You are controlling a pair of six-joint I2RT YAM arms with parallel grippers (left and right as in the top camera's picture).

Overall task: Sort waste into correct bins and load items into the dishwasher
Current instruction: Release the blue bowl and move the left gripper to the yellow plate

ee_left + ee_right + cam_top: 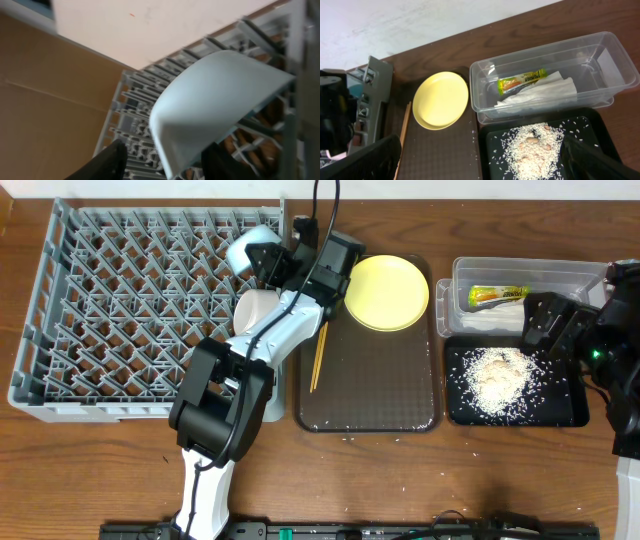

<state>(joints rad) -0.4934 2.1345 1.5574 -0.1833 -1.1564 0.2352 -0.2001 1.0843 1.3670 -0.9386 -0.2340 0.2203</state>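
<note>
Loading dishwasher rack [100,310]: light-blue bowl [215,100] tilted on pegs, corner nearest yellow plate [388,292]. We log left gripper [165,162] spread, bowl loose between jaws; right gripper [480,150] wide, empty. Next, we judge: withdraw clear, fetch plate by rim.

Plastic rack [100,310] — glossy plate [388,292]
</note>
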